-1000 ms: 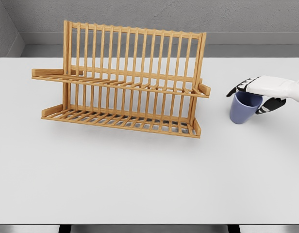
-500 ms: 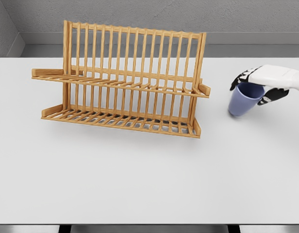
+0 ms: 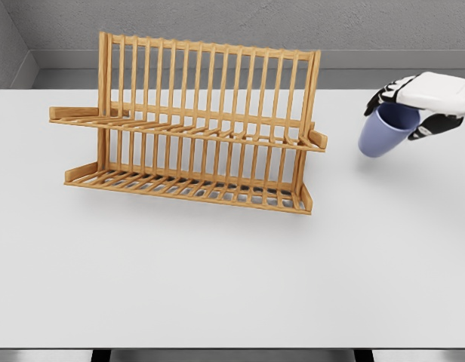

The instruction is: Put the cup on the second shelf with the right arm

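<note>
Lifted higher than a second ago, the blue cup (image 3: pixel 385 133) hangs tilted in the right hand (image 3: pixel 414 102), fingers clamped over its rim, right of the wooden rack (image 3: pixel 195 124), still well below upper-shelf height for placing.

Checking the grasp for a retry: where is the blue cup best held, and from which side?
By its rim, from above on the right, as the right hand holds it now. The cup has no visible handle, and the rack stands to its left.

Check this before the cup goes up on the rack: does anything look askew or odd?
Only the blue cup: it hangs tilted in the right robot hand, clear of the table, right of the wooden dish rack. The rack stands straight, both shelves bare.
</note>
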You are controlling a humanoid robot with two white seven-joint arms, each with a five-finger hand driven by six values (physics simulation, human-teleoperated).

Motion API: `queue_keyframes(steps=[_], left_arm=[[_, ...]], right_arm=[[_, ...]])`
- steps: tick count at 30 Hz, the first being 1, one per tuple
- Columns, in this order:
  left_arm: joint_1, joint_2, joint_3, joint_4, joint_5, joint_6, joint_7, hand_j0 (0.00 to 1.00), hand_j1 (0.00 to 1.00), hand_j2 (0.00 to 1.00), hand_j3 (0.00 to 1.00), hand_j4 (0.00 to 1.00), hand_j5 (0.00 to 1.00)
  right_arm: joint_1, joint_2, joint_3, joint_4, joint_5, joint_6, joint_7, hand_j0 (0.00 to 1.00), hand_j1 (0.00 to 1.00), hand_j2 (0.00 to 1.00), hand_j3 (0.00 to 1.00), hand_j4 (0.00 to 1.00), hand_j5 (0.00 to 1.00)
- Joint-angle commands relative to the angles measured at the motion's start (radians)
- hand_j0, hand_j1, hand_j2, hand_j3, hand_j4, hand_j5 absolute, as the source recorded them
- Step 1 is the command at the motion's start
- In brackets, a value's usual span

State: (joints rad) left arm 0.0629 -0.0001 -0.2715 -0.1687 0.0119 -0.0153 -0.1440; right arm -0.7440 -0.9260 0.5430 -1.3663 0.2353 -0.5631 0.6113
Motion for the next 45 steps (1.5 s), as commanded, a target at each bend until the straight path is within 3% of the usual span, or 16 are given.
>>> queue_keyframes(steps=[1,11,37,45], left_arm=[[0.0,0.0,0.0,0.0,0.0,0.0,0.0,1.0,1.0,1.0,1.0,1.0,1.0],[0.0,0.0,0.0,0.0,0.0,0.0,0.0,1.0,1.0,1.0,1.0,1.0,1.0],[0.0,0.0,0.0,0.0,0.0,0.0,0.0,1.0,1.0,1.0,1.0,1.0,1.0],[0.0,0.0,0.0,0.0,0.0,0.0,0.0,1.0,1.0,1.0,1.0,1.0,1.0]], right_arm=[[0.0,-0.002,-0.012,-0.007,-0.005,0.002,0.0,0.71,0.71,0.71,0.71,0.71,0.71],[-0.038,0.001,-0.012,-0.02,-0.005,-0.001,0.0,0.71,0.71,0.71,0.71,0.71,0.71],[-0.063,0.013,-0.046,-0.333,-0.005,0.005,0.0,0.67,0.67,0.67,0.67,0.67,0.67],[-0.072,0.016,-0.044,-0.387,-0.005,0.0,0.0,0.67,0.67,0.67,0.67,0.67,0.67]])
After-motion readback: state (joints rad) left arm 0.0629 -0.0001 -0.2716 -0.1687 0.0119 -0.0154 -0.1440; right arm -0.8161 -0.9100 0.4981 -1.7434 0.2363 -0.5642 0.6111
